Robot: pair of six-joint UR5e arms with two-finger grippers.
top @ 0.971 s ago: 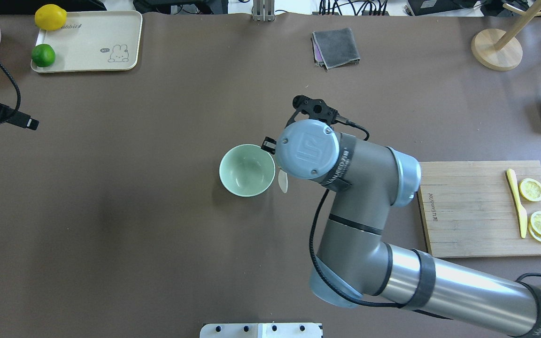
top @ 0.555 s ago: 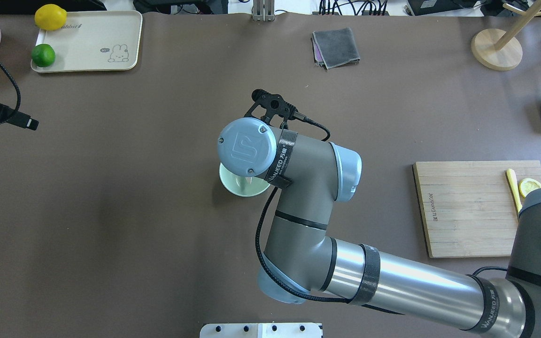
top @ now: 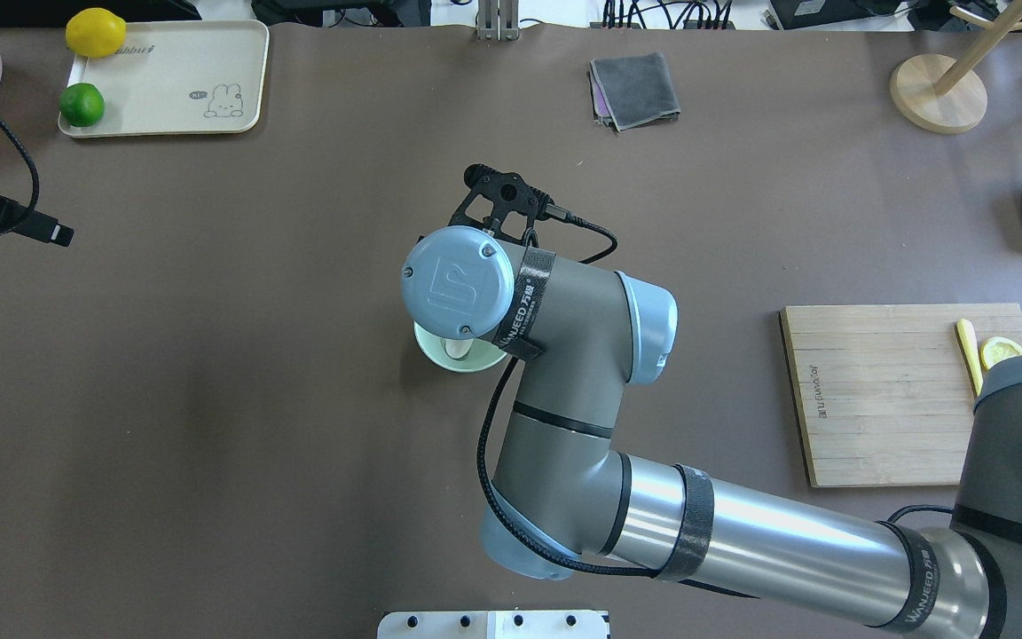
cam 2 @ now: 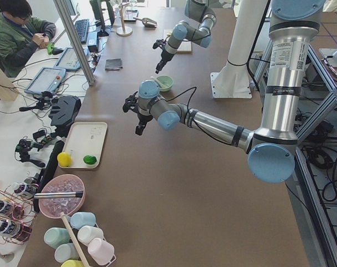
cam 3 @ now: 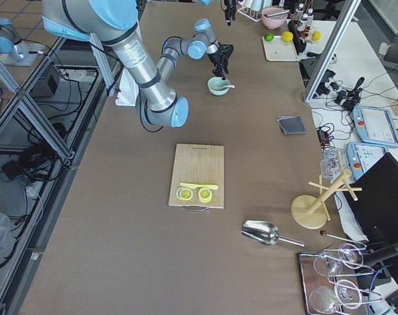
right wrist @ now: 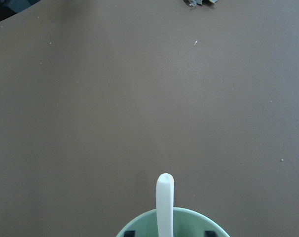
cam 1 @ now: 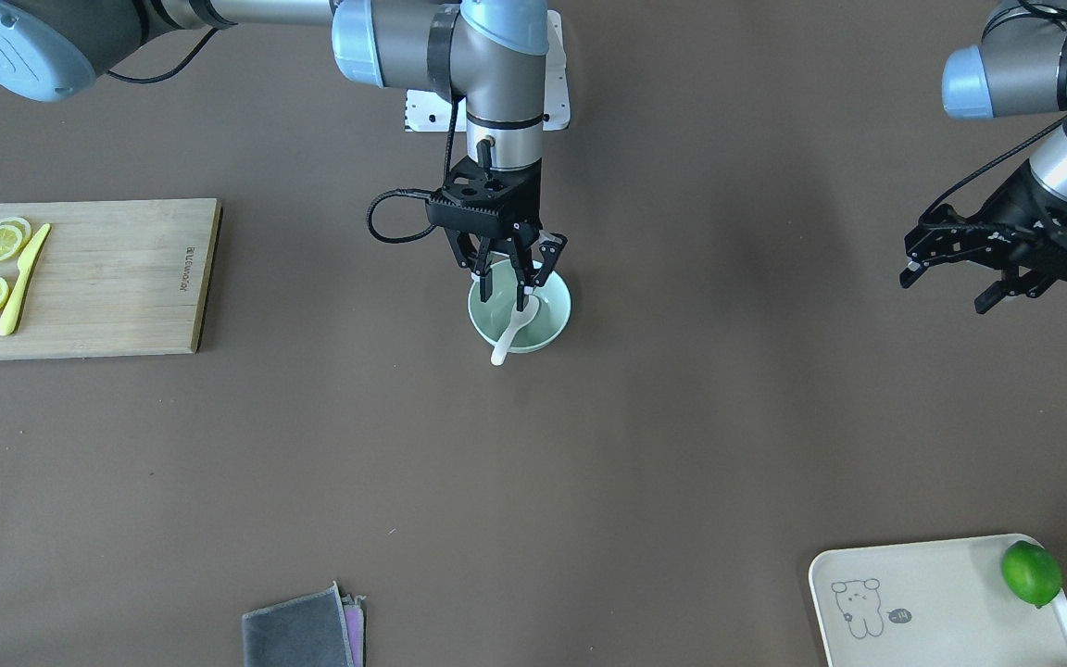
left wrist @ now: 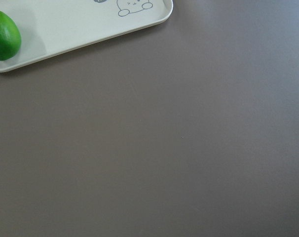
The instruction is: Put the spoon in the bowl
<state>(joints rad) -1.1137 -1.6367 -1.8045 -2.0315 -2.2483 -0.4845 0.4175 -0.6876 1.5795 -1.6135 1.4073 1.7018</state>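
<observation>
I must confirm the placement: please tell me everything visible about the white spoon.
The spoon is small, white and glossy, ceramic-looking, with a short thick handle. Its scoop lies inside the mint-green bowl; the handle leans on the rim and sticks out past it, tilted upward. The right tool hangs over it, open, with gaps on both sides, seemingly not touching.

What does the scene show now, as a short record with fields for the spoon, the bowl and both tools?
spoon: white soup spoon, scoop inside the bowl, handle leaning out over the rim
bowl: mint-green, upright
right tool: open, above the bowl, fingers either side of the spoon without gripping it
left tool: open, empty, far from the bowl
task status: spoon appears placed
</observation>
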